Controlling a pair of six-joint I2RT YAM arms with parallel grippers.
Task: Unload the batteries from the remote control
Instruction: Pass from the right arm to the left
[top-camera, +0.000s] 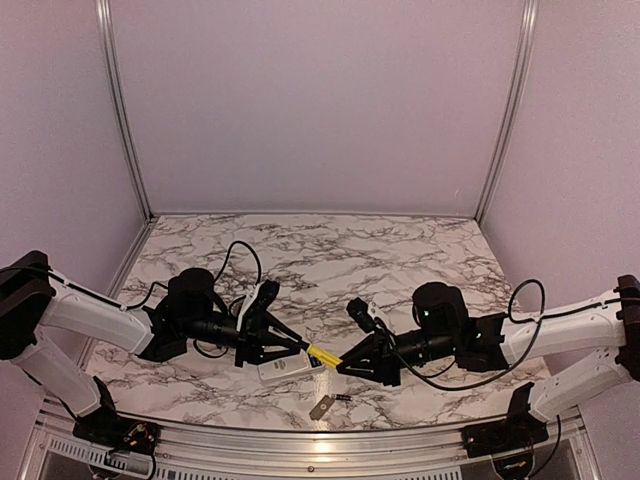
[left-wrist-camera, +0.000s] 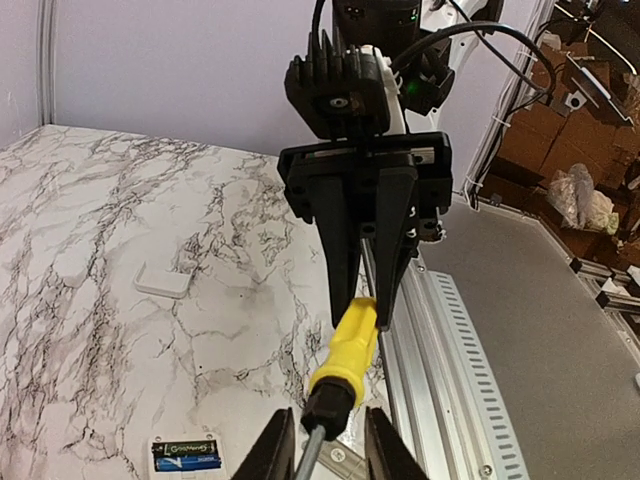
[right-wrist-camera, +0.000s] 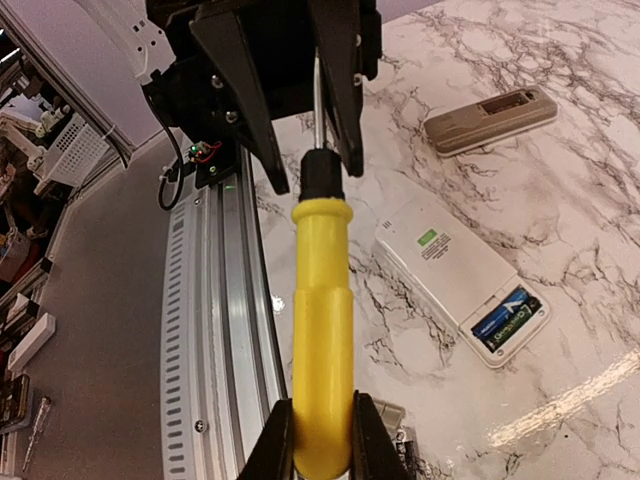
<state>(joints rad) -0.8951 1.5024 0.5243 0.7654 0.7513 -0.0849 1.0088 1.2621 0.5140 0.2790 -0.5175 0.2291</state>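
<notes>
Right wrist | right gripper (right-wrist-camera: 320, 432) clamps screwdriver (right-wrist-camera: 322, 300) | left gripper (right-wrist-camera: 314, 168) flanks its shaft (right-wrist-camera: 318, 100)

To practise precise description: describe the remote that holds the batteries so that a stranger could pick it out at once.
On the marble table, find the yellow-handled screwdriver held above the near edge. On the tabletop just beside it lies the white remote. Unlike the grey remote farther off, its open end shows blue-labelled batteries.
</notes>
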